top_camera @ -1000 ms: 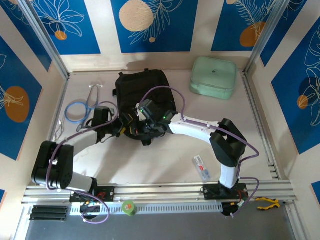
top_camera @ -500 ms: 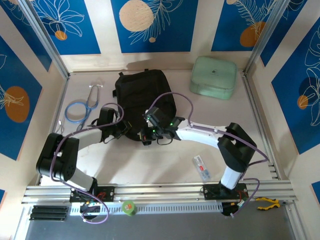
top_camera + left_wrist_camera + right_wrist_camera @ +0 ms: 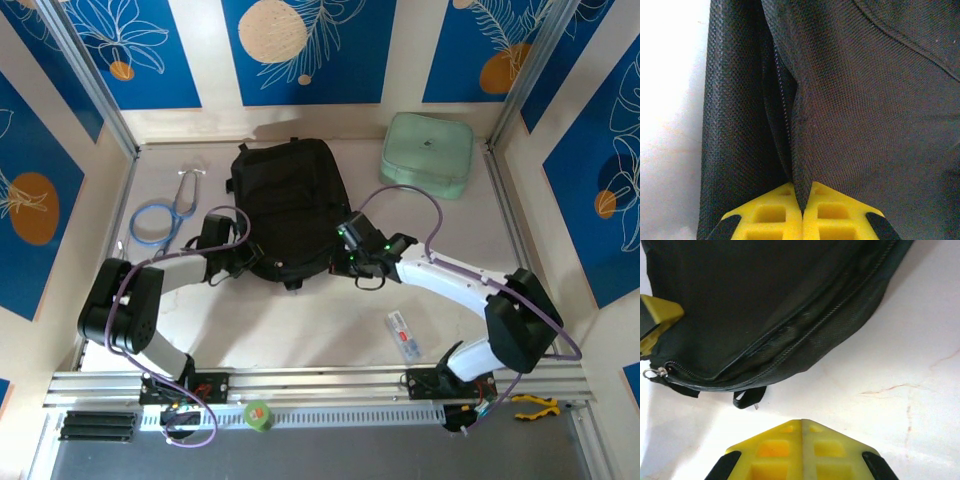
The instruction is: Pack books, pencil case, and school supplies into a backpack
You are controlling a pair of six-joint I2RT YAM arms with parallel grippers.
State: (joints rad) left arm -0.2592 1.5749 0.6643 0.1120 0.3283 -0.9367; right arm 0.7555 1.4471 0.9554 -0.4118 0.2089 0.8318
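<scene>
Left wrist view: the left pincer point(image 3: 802, 202) is clamped on a fold of the black backpack point(image 3: 865, 100), at the bag's near left edge. The right pincer point(image 3: 802, 426) is pressed together with nothing in it, over the bare counter point(image 3: 900, 365) just beside the backpack's near right edge. The pencil case point(image 3: 404, 335) lies on the counter near the right arm's base, well apart from the bag.

blue wall panels point(image 3: 340, 70) w/ white leaf line-art & peach circles stood round the cell, cream strips btwn. pale off-white tabletop point(image 3: 330, 320) was brightly lit, w/ faint reddish veins. silver aluminium posts point(image 3: 92, 85) stood at back corners; slotted metal rail point(image 3: 330, 383) ran along near edge.
</scene>
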